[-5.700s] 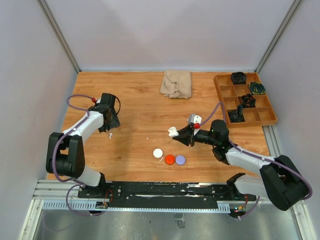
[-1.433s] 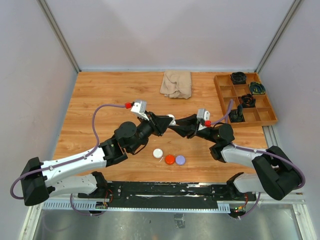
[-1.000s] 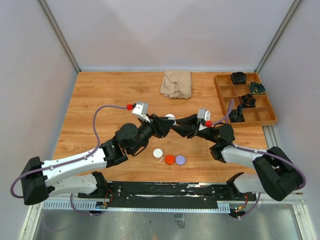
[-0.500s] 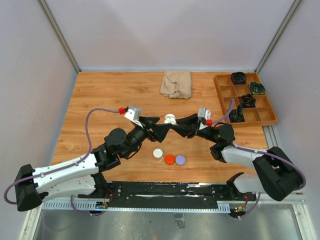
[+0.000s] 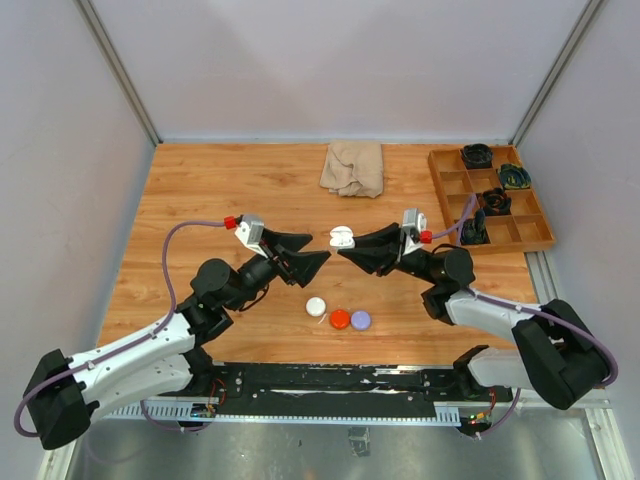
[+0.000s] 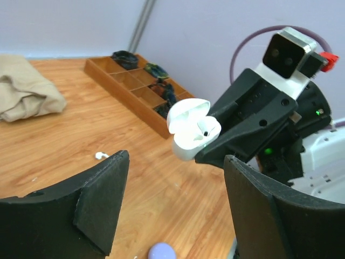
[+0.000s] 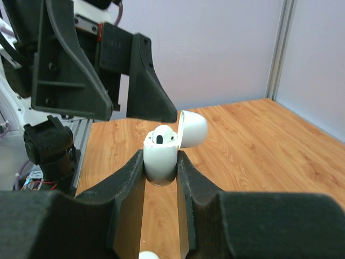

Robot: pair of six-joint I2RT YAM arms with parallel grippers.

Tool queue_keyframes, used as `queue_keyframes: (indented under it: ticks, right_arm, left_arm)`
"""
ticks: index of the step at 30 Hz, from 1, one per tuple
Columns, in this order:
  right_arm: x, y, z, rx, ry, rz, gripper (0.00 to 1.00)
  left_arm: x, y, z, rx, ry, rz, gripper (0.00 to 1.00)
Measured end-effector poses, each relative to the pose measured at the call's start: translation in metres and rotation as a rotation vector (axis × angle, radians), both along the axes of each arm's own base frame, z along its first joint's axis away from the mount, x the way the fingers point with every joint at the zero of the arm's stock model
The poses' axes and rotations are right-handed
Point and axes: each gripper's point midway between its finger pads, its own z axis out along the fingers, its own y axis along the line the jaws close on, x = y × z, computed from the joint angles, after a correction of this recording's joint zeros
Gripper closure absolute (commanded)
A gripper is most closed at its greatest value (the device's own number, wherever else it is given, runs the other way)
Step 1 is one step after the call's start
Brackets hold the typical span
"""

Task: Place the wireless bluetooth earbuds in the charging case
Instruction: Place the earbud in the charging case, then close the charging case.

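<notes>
One table (image 5: 200, 200): wood-grain top with pale panels on three sides; everything below stands on or hangs over it.
Two arms: the left arm reaches in from the near left corner and the right arm from the near right. Their grippers face each other over the middle of the table, close together but apart.
Wooden tray (image 5: 441, 190): at the far right, split into compartments, with dark coiled items (image 5: 476, 155) in several of them.
Cloth (image 5: 353, 167): beige and crumpled, at the far edge, left of the tray.
Left gripper (image 5: 312, 250): jaws spread wide with nothing between them. It points at the case from just beside it, without touching.
Right gripper (image 5: 346, 249): clamped on the lower half of the case, one finger on each side, holding it above the table.
Three pucks: white (image 5: 316, 307), red (image 5: 340, 319) and purple (image 5: 361, 320), in a row on the table nearer than the grippers. The red and purple ones are just beside each other.
Charging case (image 7: 161, 156): white, lid flipped open, raised between the two grippers.
Earbud (image 7: 163, 133): white, seated in the open case, its rounded head showing above the rim.
Loose speck (image 6: 98, 155): a tiny white piece lying on the table in the left wrist view, too small to tell what it is.
</notes>
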Motion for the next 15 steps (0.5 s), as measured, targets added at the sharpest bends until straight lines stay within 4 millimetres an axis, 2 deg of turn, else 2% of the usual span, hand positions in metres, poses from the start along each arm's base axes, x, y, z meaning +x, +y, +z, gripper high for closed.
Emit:
queue_keyframes:
  ticks: [8, 15]
  right_arm:
    - [-0.008, -0.001, 0.024, 0.050, 0.014, 0.039, 0.89]
    - [-0.012, 0.001, 0.031, 0.067, 0.047, 0.076, 0.88]
  left_arm:
    - [-0.015, -0.006, 0.007, -0.100, -0.052, -0.175, 0.42]
    - [-0.023, -0.013, 0.020, -0.172, -0.079, -0.279, 0.46]
